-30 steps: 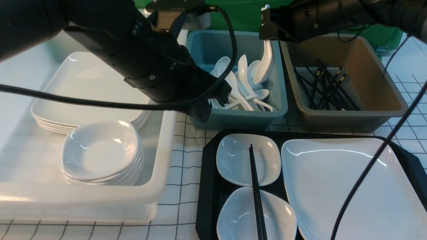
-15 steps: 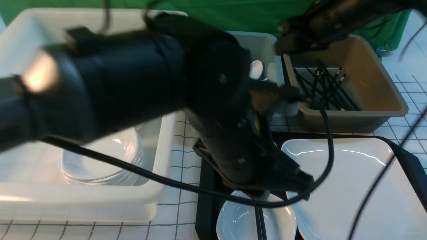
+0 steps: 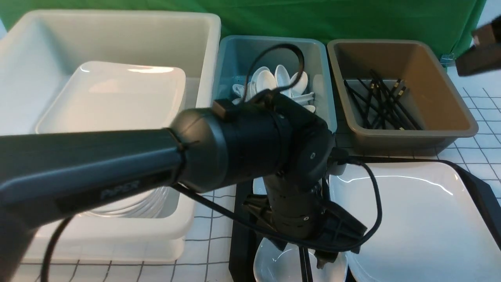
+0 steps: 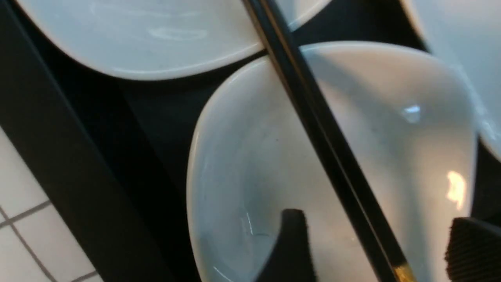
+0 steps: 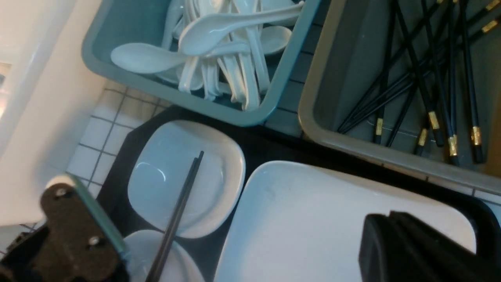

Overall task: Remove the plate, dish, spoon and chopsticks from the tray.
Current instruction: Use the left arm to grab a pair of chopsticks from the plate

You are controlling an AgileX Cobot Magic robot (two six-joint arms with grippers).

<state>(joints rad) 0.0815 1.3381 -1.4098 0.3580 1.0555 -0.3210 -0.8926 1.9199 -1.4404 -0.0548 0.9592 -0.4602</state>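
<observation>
1. White tub (image 3: 117, 35), far left: stack of large white plates (image 3: 117, 94); stacked small dishes (image 3: 129, 203) nearer, partly hidden.
2. Teal tub (image 3: 235, 55), far centre: heap of white spoons (image 3: 274, 78).
3. Brown tub (image 3: 391, 55), far right: loose black sticks (image 3: 381, 102), gold-banded.
4. Desk (image 3: 485, 129): white, gridded.
5. Green backdrop (image 3: 274, 19), behind the tubs.

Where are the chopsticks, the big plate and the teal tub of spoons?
chopsticks (image 4: 325, 137): left wrist view, middle of the black shafts.
plate (image 5: 313, 223): right wrist view, bare flat centre.
teal tub of spoons (image 3: 235, 58): front view, inner wall.
</observation>
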